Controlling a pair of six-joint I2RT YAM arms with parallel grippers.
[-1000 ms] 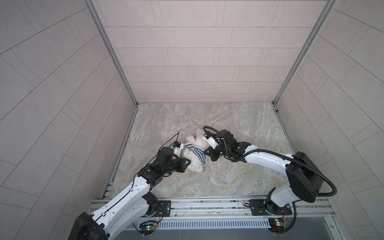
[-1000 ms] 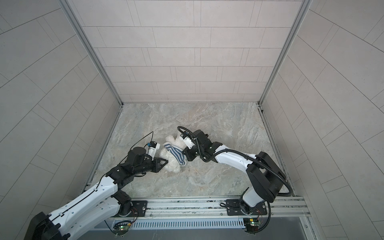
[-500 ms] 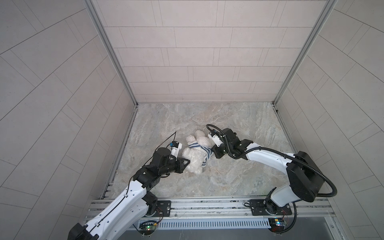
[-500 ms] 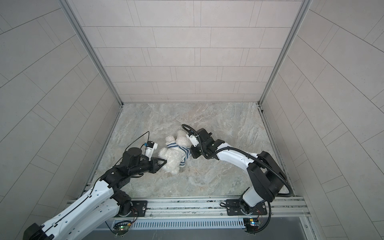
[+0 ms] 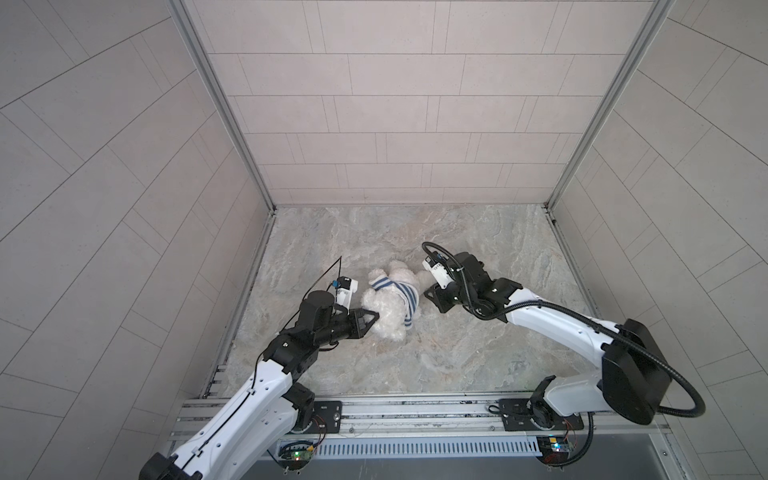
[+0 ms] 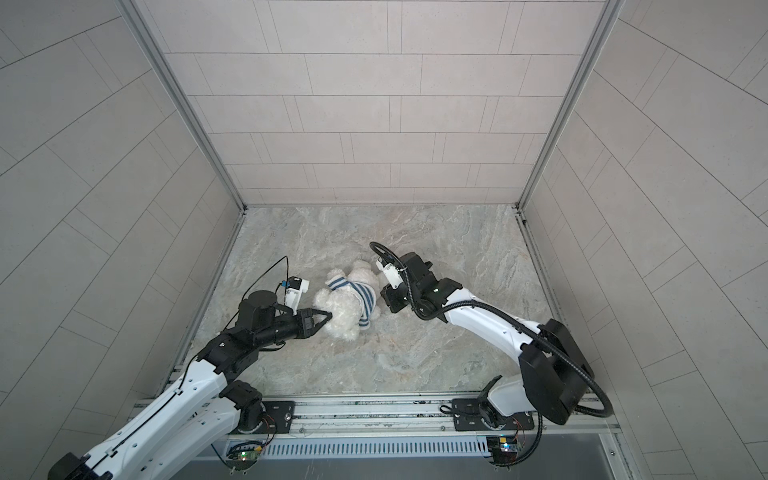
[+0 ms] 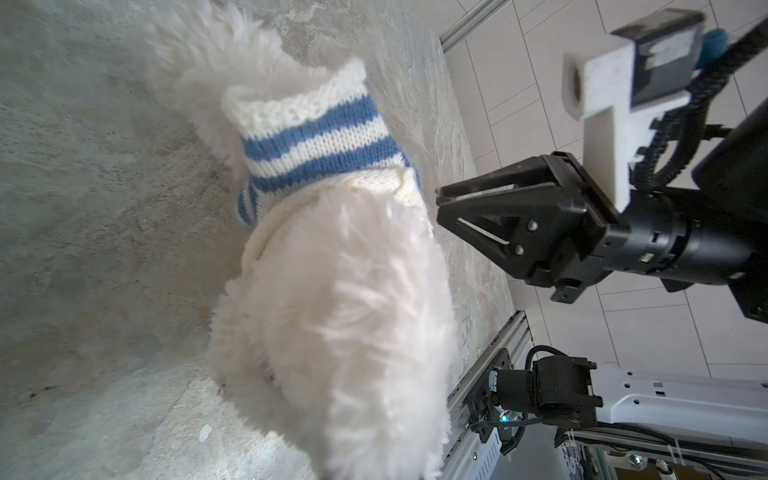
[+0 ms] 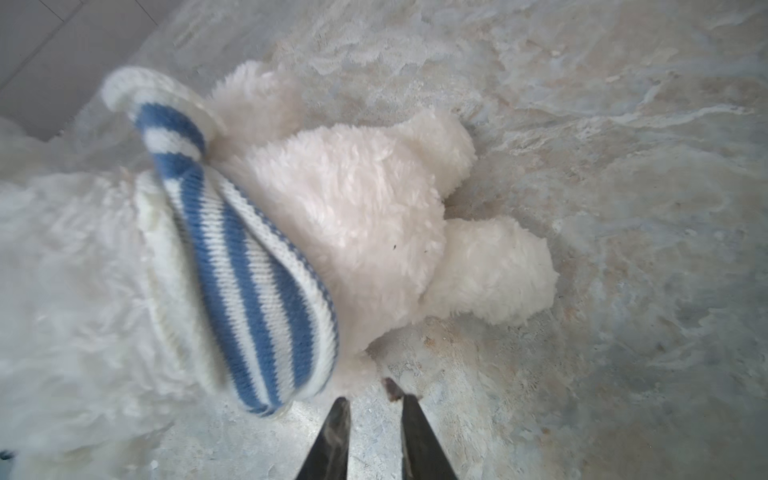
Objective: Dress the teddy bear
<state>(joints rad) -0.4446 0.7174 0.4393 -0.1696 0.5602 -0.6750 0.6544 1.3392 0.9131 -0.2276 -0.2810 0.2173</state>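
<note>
Marble-patterned stone made up the tabletop (image 5: 478, 249), and on it, left of the middle, the teddy bear (image 5: 390, 307) lay between my two pincers in both top views. Its big fluffy head pointed toward the near rail and its stubby legs toward the back wall.

A blue-and-white striped sweater (image 5: 401, 291) sat bunched high around its neck and chest. From my right wrist camera the sweater (image 8: 257, 291) hung in a loose fold, with the belly and legs bare below it. From my left wrist camera one furry arm poked out through a sleeve (image 7: 307, 124).

My left pincer (image 5: 374, 316) was clenched, its tips drawn to a single point and pressed against the fur of the head; the same showed in a top view (image 6: 329, 316). Whether any fur was caught between those tips I could not tell.

My right pincer (image 8: 372, 399) stood parted, low over the stone just beside the sweater's hem. Its fingers (image 8: 334, 436) had a narrow gap with nothing in it, and touched neither bear nor sweater. My left wrist camera showed it (image 7: 440, 203) near the bear's side, apart from it.
</note>
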